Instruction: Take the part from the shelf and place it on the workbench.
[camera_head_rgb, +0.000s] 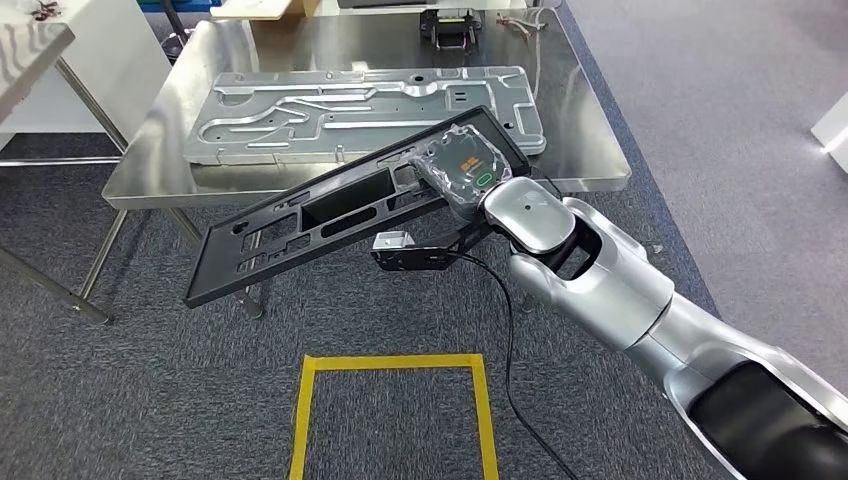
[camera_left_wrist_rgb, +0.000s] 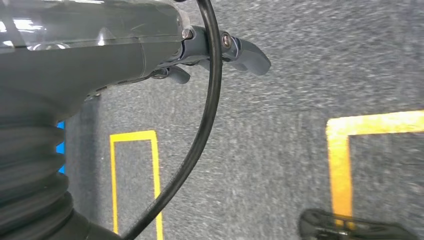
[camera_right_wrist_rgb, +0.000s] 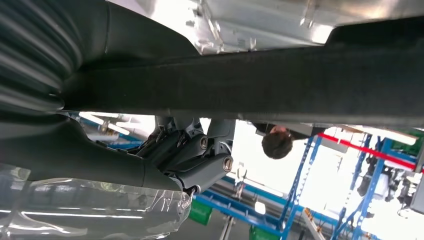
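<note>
Grey carpet (camera_head_rgb: 130, 400) floors a workshop; on it, nearer the robot than the workbench, lie two outlines of yellow floor tape (camera_head_rgb: 392, 364). One stainless-steel workbench (camera_head_rgb: 590, 150) stands ahead and serves as landmark. On its top lies one flat silver metal plate (camera_head_rgb: 330, 112) with raised channels, taking up most of the middle. At the workbench's far edge sits one small black device (camera_head_rgb: 449, 27), a thin cable running from it toward the right rim. A white table (camera_head_rgb: 30, 45) stands off the workbench's left corner.

The task's thing, one long black plastic frame part (camera_head_rgb: 330, 212) with rectangular cut-outs, is held tilted in the air, its upper end over the workbench's near edge and overlapping the metal plate, its lower end hanging out over the carpet, left of the workbench's leg. The right hand (camera_head_rgb: 462, 166), wrapped in clear film, grasps the part at its upper end; the right wrist view shows the fingers (camera_right_wrist_rgb: 200, 155) under the dark edge of the part.

In the left wrist view the left hand (camera_left_wrist_rgb: 210, 50) hangs over the carpet, fingers open, grasping nothing, with one black cable (camera_left_wrist_rgb: 202, 135) crossing before it.
</note>
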